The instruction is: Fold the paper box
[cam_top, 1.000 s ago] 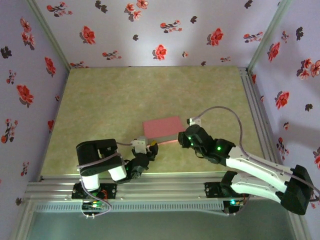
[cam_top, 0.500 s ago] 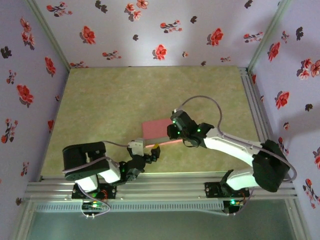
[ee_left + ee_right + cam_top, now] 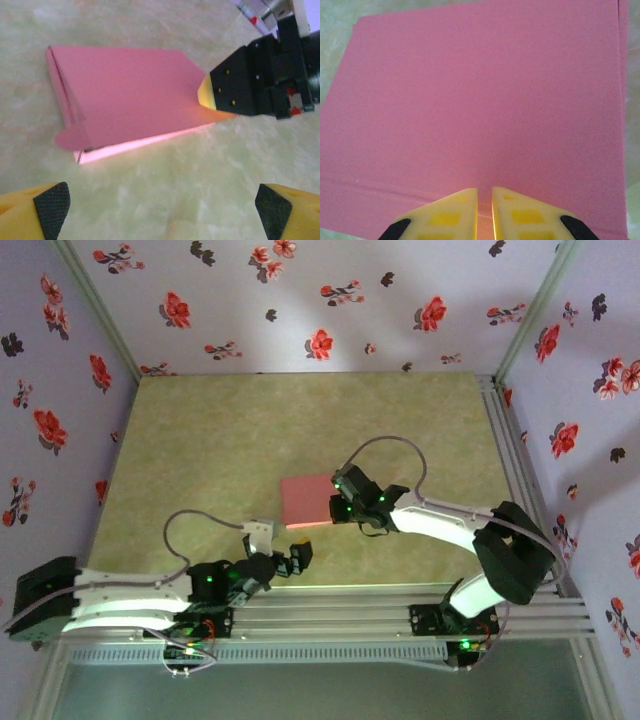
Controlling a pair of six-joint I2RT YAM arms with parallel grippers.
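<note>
hovering over the paper box (image 3: 480,90), right gripper (image 3: 484,194) faces the gaping left gripper (image 3: 161,206).

A mottled yellow-green mat (image 3: 300,430) covers the desk from edge to edge. Pale lilac wallpaper (image 3: 320,300) (printed with red and dark flowers) lines the walls behind the far, left and right edges. Ribbed aluminium rails (image 3: 330,618) run along the near edge, and another rail (image 3: 515,465) follows the right edge.

White arms (image 3: 440,525), black joints (image 3: 515,562), yellow jaws, grey cables (image 3: 385,438)
</note>
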